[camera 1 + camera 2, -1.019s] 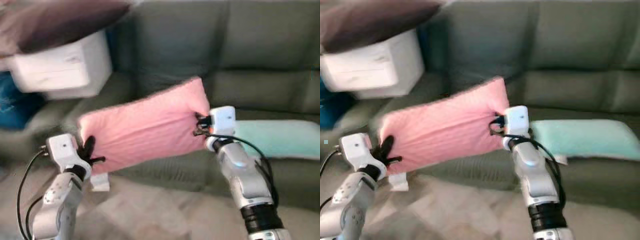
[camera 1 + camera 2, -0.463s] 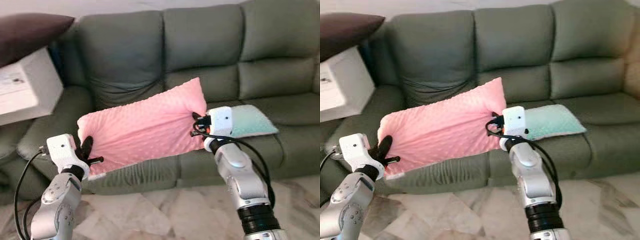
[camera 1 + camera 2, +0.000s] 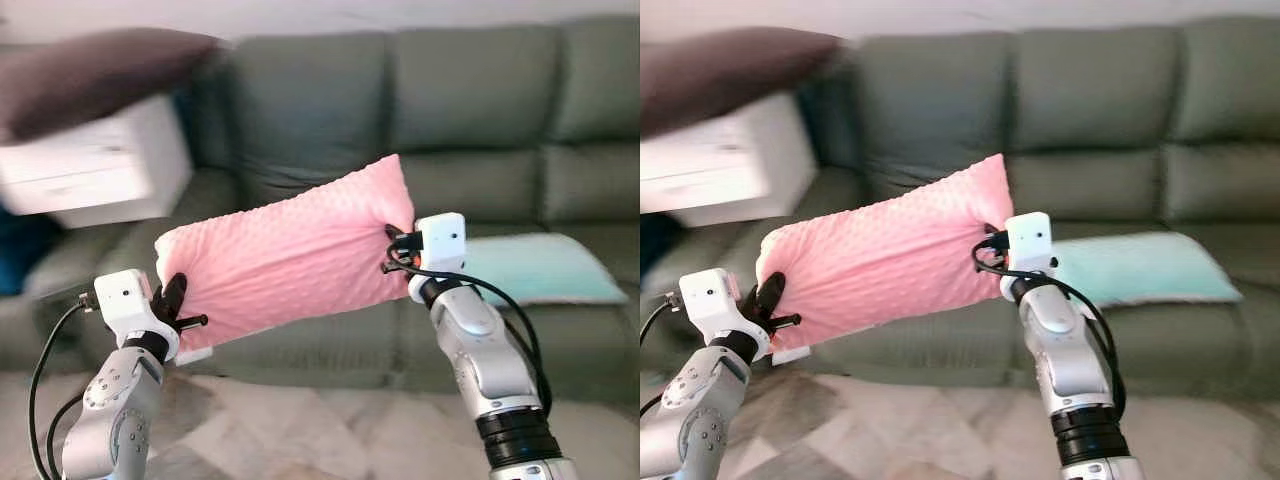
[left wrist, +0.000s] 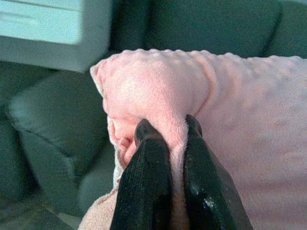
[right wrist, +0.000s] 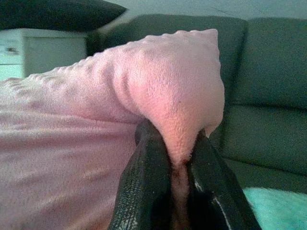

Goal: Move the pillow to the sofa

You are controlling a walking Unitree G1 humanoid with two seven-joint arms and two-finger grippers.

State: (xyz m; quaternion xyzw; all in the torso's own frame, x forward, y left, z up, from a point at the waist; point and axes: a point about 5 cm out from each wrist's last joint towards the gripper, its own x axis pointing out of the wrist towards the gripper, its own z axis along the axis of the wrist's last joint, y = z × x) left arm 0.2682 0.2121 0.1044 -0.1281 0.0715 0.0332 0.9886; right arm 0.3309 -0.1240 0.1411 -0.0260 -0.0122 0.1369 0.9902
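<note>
Both arms raised forward. Left claw pinches the lower end of the pink pillow; right claw pinches the higher end. Pillow dimpled, plush, slanted, held in the air before the green sofa, not touching it. No legible writing.

Around the room
A teal cushion lies flat; a dark cushion tops a white box; marble floor below.
</note>
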